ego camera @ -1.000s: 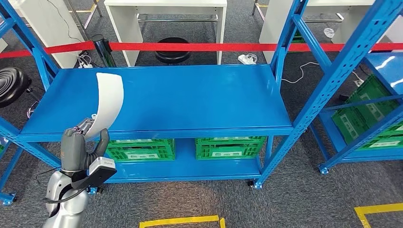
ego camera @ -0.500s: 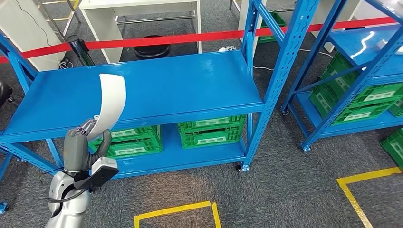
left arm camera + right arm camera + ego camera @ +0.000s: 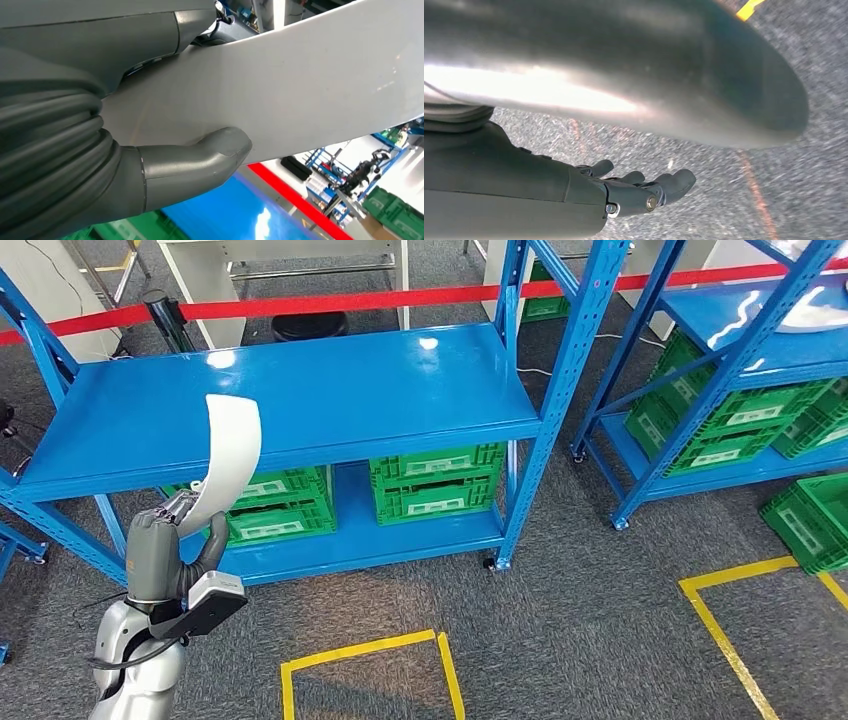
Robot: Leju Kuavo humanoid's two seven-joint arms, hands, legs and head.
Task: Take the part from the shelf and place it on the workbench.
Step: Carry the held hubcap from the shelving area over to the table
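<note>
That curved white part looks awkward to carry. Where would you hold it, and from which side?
By its lower end, from below, as the left hand does. The white curved part is a thin, arched strip standing upright, so thumb and fingers can pinch its flat faces there.

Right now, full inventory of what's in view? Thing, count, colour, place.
part: one, white, curved, held up in front of the near shelf.
near shelf: one, blue, ahead of the robot, top deck bare.
second shelf: one, blue, to the right.
crates under near shelf: four, green, lower deck, in two stacks side by side.
crates at second shelf: several, green, on its lower deck and on the floor beside it.
barrier tape: one, red, behind the shelves.
floor tape: yellow outlines on grey carpet.
white furniture: behind the tape; count unclear.
left hand: grey, grips the part's lower end.
right hand: dark, fingers apart, holds nothing, above the carpet.
</note>
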